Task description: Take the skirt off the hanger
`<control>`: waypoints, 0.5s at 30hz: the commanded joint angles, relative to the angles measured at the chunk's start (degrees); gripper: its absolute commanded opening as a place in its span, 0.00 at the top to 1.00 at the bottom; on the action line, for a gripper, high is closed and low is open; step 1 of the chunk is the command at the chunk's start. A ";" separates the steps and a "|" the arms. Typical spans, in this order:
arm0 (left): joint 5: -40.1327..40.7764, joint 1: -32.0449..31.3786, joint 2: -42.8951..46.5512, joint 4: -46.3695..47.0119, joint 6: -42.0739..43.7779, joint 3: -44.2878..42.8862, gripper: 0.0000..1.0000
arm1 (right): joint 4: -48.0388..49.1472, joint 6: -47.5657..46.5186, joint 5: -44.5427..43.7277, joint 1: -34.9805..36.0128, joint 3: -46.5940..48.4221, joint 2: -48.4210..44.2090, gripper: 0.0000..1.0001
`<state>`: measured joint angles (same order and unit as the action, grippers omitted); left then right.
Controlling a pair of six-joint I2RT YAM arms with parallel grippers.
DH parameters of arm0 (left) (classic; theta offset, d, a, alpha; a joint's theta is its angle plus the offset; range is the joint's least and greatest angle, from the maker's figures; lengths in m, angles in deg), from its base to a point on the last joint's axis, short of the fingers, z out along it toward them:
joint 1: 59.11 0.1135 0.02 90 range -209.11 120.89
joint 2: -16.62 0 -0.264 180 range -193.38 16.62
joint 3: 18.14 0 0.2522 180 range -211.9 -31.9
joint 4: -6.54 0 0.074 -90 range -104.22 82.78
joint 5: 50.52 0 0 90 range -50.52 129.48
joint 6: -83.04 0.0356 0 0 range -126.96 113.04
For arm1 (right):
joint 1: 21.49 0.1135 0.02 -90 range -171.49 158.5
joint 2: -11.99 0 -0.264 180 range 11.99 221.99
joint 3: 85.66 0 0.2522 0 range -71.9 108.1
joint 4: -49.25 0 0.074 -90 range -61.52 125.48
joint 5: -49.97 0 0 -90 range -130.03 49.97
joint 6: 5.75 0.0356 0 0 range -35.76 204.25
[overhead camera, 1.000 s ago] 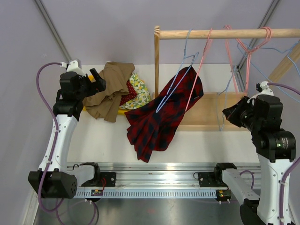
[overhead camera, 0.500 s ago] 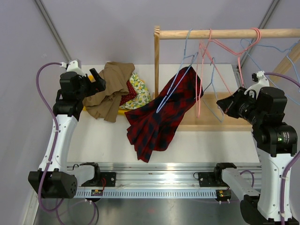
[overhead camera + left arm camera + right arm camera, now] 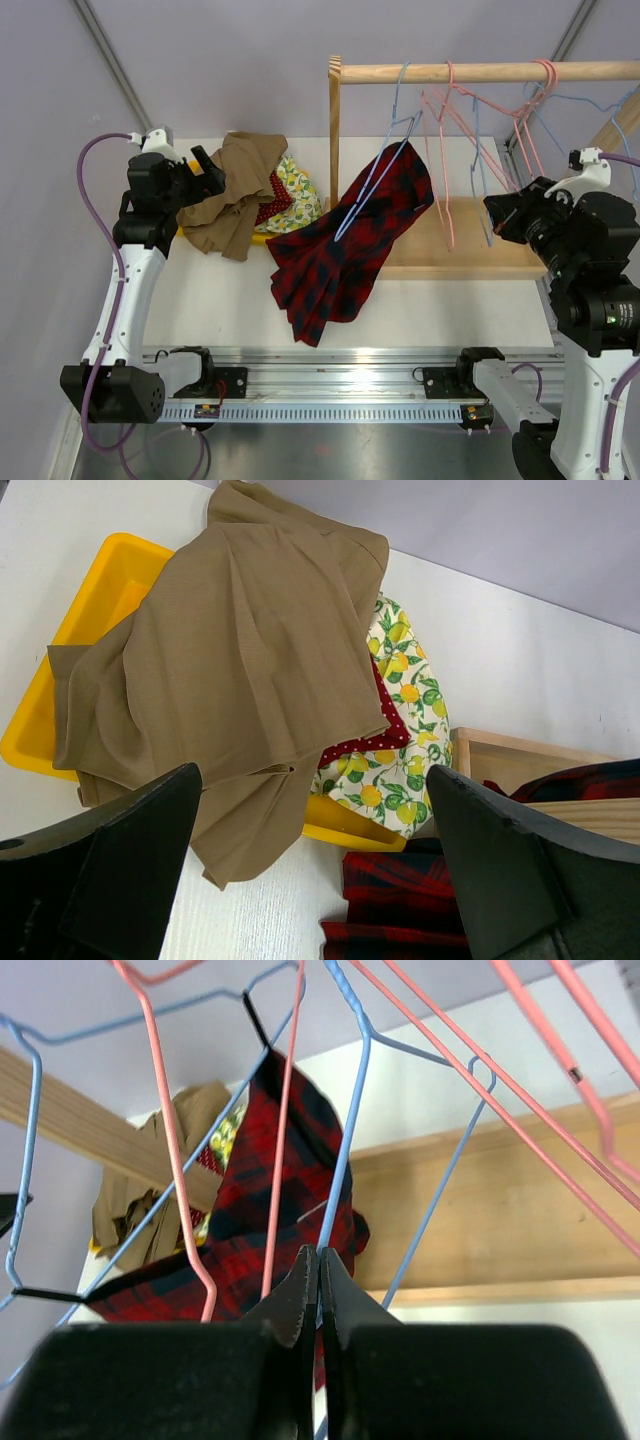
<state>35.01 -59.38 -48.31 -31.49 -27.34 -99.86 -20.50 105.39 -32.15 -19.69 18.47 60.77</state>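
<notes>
Skirt (image 3: 345, 240) on one blue hanger (image 3: 370, 187), three garments (image 3: 250, 660), one yellow tray (image 3: 95, 600)

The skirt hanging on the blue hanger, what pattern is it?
The skirt is red and dark tartan plaid, clearest in the top external view.

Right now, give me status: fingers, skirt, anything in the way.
Left fingers open, empty, above tan cloth. Right fingers shut on spare blue hanger. Skirt on its hanger, hem on table. Pink hangers in between.
</notes>
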 commanded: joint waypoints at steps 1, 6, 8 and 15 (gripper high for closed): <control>0.43 0.27 0.85 2.56 1.05 -0.06 0.01 | 5.97 -2.07 -5.33 -0.22 3.23 0.71 1.00; 0.51 0.19 0.68 2.56 1.05 -0.15 0.01 | 7.03 -1.81 -4.28 -0.13 4.73 1.32 1.00; 0.51 0.19 0.50 2.48 1.13 -0.15 0.01 | 7.12 -1.55 -3.14 -0.13 5.43 0.89 1.00; 0.78 0.19 0.33 2.48 1.22 -0.24 0.01 | 3.17 -1.28 -0.67 -0.22 7.72 -1.57 1.00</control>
<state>35.12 -59.38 -48.31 -31.51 -27.30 -99.86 -17.62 104.58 -34.32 -19.69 23.74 61.05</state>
